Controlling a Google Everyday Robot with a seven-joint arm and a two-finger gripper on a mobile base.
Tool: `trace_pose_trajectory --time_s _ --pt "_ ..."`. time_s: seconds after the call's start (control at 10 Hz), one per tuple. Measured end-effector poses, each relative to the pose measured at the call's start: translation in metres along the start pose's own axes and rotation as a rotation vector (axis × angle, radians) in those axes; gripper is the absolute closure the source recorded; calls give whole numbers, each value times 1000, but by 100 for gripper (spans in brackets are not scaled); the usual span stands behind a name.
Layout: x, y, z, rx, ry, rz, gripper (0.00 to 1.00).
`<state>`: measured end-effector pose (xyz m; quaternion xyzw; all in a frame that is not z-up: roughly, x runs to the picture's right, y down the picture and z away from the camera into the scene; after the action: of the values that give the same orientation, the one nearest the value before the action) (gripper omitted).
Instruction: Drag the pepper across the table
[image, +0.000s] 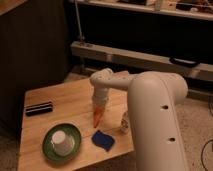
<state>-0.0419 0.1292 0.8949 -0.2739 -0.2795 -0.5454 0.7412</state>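
Note:
An orange-red pepper stands point-down on the wooden table, near its right-middle part. My gripper comes down from the white arm directly onto the pepper's top. The pepper's upper end is hidden by the gripper.
A green plate with an upturned white cup sits at the front left. A blue cloth lies at the front, just below the pepper. A black bar lies at the left. A small pale object stands by the right edge.

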Motion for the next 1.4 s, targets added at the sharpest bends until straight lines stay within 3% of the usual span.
trace_pose_trajectory --time_s 1.4 --pt "-48 -3 6 8 -30 -47 65"
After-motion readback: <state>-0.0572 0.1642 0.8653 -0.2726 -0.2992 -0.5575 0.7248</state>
